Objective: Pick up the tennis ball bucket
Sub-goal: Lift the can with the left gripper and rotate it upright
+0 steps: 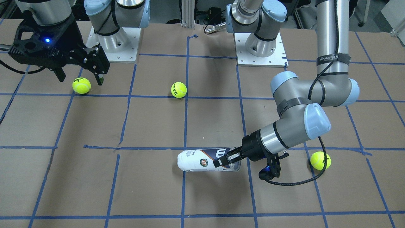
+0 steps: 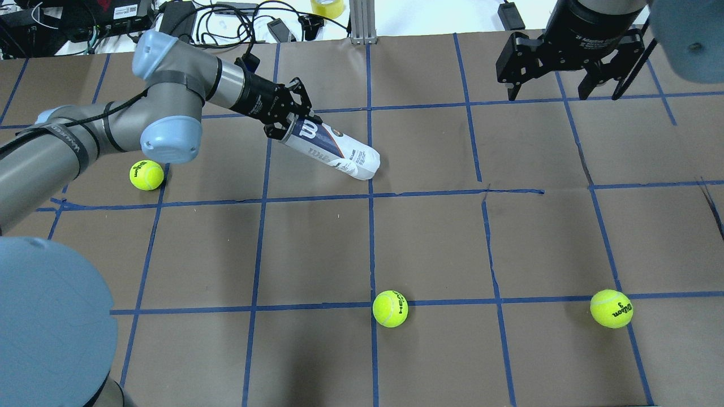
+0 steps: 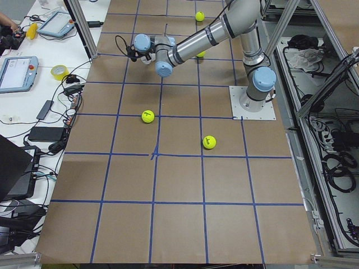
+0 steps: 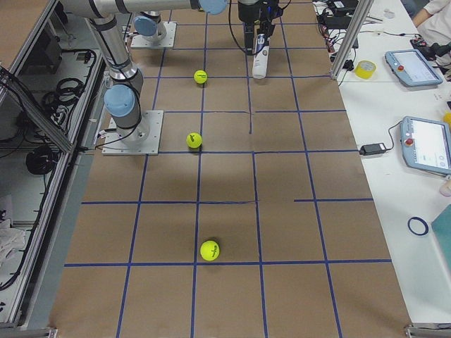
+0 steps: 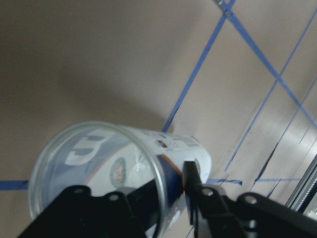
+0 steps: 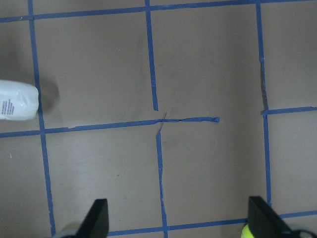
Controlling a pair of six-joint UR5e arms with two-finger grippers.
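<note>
The tennis ball bucket (image 2: 334, 154), a slim, smooth cylinder with a white and navy label and a silver rim, lies tilted in the upper left-centre of the overhead view. The left gripper (image 2: 285, 121) is clamped narrowly on the rim at its open end. The right gripper (image 2: 548, 95) hangs spread wide and empty at the upper right. 5 fuzzy yellow-green tennis balls (image 2: 389, 308) sit well apart on the brown paper surface (image 2: 430, 243), which is gridded with blue tape.

Overhead, front views face across table (image 2: 430, 243); sides look along it; left wrist close on tennis ball bucket (image 5: 119, 171).
</note>
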